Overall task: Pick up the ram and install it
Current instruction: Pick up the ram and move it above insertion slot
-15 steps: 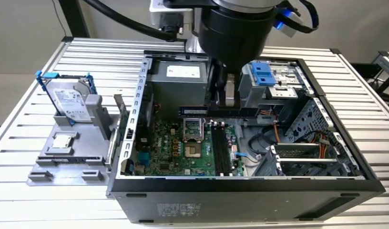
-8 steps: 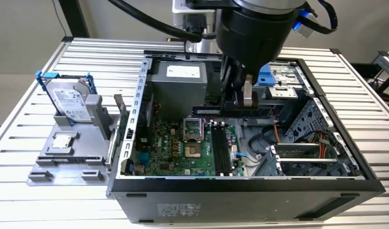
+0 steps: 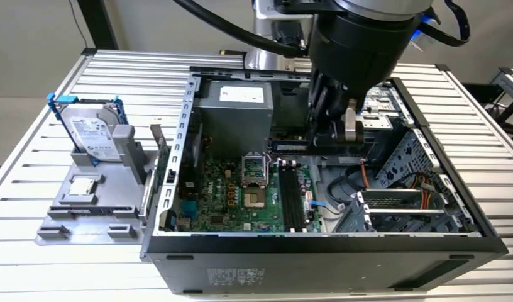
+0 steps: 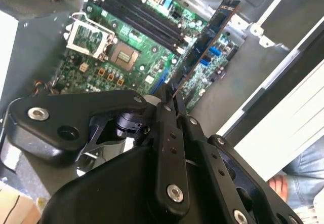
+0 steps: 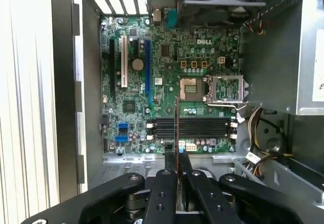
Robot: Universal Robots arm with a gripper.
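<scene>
Ram (image 4: pixel 209 37) lifted, clamped in gripper (image 4: pixel 169 101), above the green board's memory slots (image 5: pixel 202 127); not yet seated.

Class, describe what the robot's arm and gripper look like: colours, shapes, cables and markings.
The arm is a thick, round, black body with blue trim and black cables looping off it. The gripper is matte black: flat, jointed bars with rounded ends, pinned by silver screws.
</scene>
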